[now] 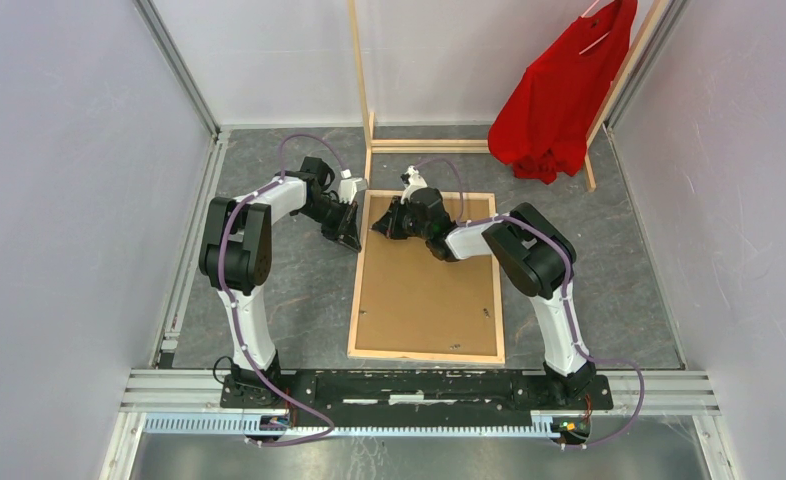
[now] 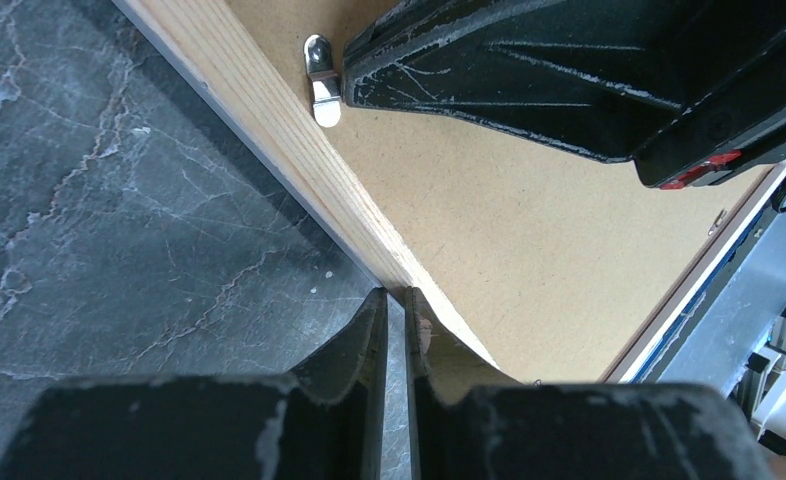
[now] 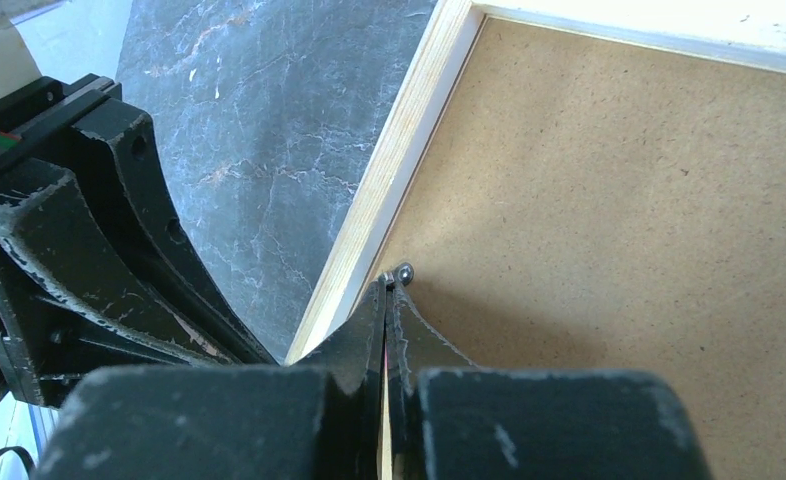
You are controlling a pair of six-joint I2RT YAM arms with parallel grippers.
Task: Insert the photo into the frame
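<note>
Shows the photo (image 1: 424, 290) board side up only, printed face turned down and unseen. Hides part of the frame's left edge and of the board beneath the left gripper (image 1: 353, 238) and right gripper (image 1: 379, 228) in the top view. Loses the top of the clothes rack (image 1: 361, 90) past the upper edge. Renders the small clips (image 1: 488, 312) too tiny to read from above. Masks most of one metal clip (image 3: 403, 272) behind the right fingertips (image 3: 367, 325) in the right wrist view; leaves undecidable whether anything lies pinched.
</note>
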